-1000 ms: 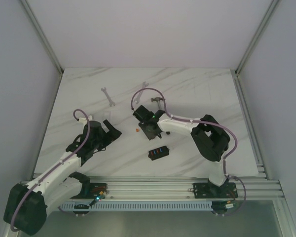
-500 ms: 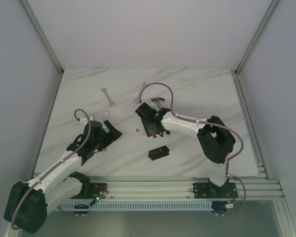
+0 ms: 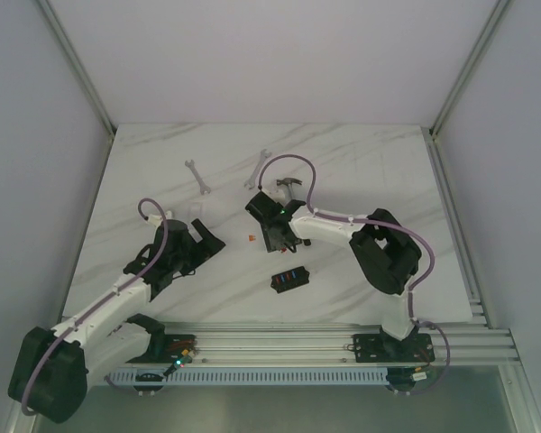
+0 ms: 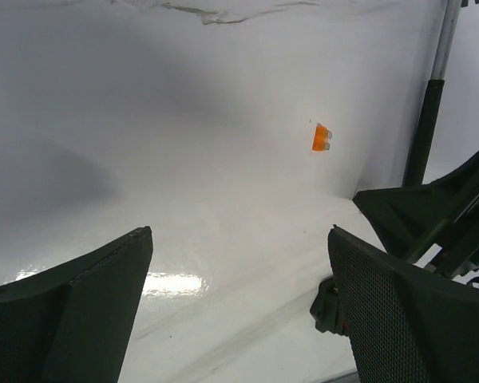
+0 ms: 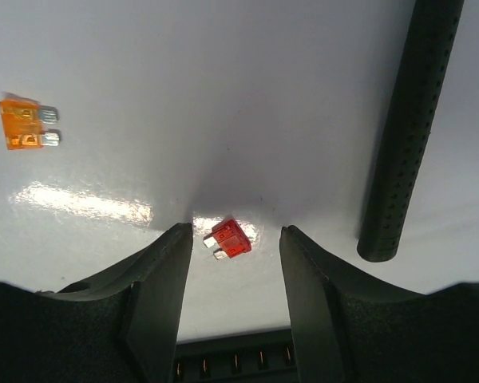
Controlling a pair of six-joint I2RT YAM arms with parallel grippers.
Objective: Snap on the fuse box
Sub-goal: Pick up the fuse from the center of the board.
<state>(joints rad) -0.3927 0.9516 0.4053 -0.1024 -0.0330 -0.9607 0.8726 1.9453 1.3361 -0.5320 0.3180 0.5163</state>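
White marble bench [image 3: 388, 171] bears a red fuse [image 5: 227, 238] inside the released right hand [image 5: 235, 233], which should close squarely across its body; left hand [image 4: 239, 235] hangs released too.

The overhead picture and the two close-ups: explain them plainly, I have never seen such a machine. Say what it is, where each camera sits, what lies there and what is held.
The overhead picture looks down on two robot arms, left and right, bolted at the near edge of a marble table. Each close-up comes from a camera on one wrist, looking past that arm's two fingers. On the table lie the black fuse box, a hammer, a wrench, a second wrench, an orange fuse and a red fuse. The left gripper is wide open, nothing between its fingers. The right gripper is open, its fingers either side of the red fuse. Neither holds anything.
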